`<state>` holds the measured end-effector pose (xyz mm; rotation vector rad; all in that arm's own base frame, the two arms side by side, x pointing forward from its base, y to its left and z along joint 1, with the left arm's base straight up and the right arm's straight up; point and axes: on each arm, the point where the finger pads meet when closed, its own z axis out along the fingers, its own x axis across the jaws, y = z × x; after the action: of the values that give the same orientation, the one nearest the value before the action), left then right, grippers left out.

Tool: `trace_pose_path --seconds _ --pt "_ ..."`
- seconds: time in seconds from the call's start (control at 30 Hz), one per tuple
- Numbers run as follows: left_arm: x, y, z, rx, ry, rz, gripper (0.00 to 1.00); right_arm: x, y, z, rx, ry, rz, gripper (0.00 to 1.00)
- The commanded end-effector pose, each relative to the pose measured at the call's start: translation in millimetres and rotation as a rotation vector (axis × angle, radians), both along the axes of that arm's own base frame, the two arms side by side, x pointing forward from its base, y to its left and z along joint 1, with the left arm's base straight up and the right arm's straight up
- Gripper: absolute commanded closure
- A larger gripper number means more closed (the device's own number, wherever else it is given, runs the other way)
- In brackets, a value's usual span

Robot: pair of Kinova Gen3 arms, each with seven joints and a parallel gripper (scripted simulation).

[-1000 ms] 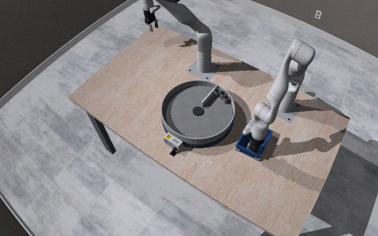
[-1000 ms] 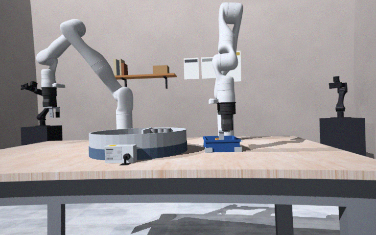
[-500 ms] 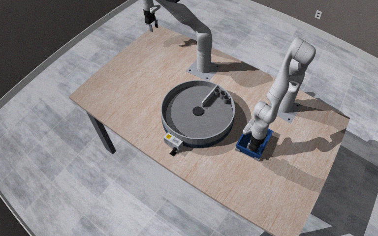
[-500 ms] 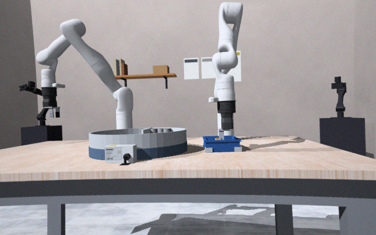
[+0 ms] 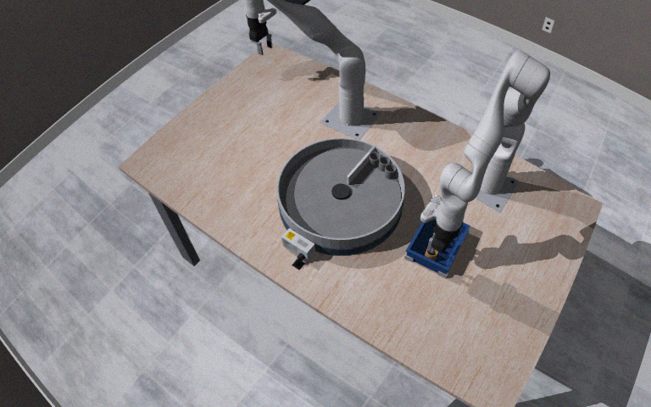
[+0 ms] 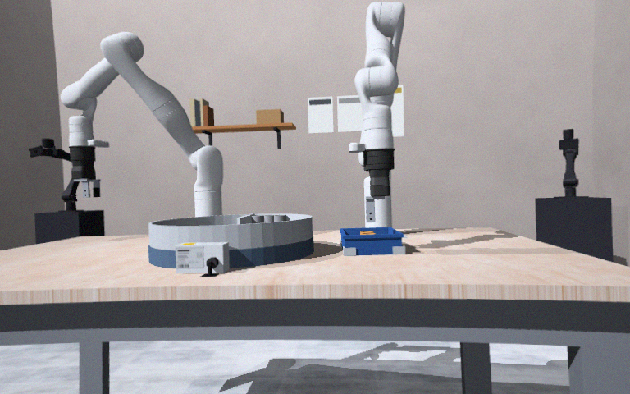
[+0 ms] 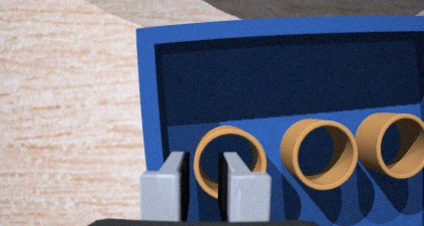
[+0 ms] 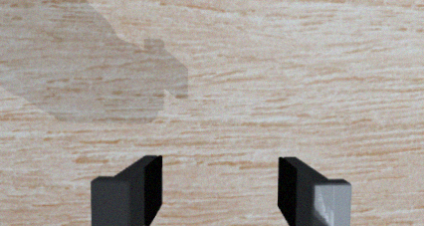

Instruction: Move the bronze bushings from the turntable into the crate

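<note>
Exterior view: scanner box [image 6: 202, 257] (pale grey) stands before the turntable [image 6: 284, 234]; crate [image 6: 372, 245] beside.

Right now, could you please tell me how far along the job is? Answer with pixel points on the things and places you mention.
Done, it seems: three bronze bushings [image 5: 434, 257] [image 6: 367, 232] [image 7: 290, 151] are in the crate [image 5: 425, 264] [image 6: 372, 246] [image 7: 249, 27], which looks level in its guides; three steel bushings [image 5: 383, 162] [image 6: 269, 219] remain on the turntable [image 5: 319, 211] [image 6: 230, 234].
In hand: nothing; the left gripper [image 5: 431, 249] [image 6: 370, 219] [image 7: 203, 176] is partly open above the crate.
Left: probably only withdrawing it, since no bronze shows on the turntable.
</note>
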<state>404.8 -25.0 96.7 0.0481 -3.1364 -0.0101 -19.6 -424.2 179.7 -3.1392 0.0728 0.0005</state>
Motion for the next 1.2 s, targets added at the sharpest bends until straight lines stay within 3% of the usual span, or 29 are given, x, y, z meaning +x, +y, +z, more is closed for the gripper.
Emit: trace_pose_path --seconds 0.0,0.27,1.17 --pt "0.5 0.1 18.7 0.0 -0.001 0.0 0.62 -0.1 -0.4 0.6 -0.002 0.0 0.0 0.0" --pt "0.4 0.1 41.4 0.0 -0.001 0.0 0.62 -0.1 -0.4 0.6 -0.002 0.0 0.0 0.0" --pt "0.4 0.1 44.4 0.0 -0.001 0.0 0.62 -0.1 -0.4 0.6 -0.002 0.0 0.0 0.0"
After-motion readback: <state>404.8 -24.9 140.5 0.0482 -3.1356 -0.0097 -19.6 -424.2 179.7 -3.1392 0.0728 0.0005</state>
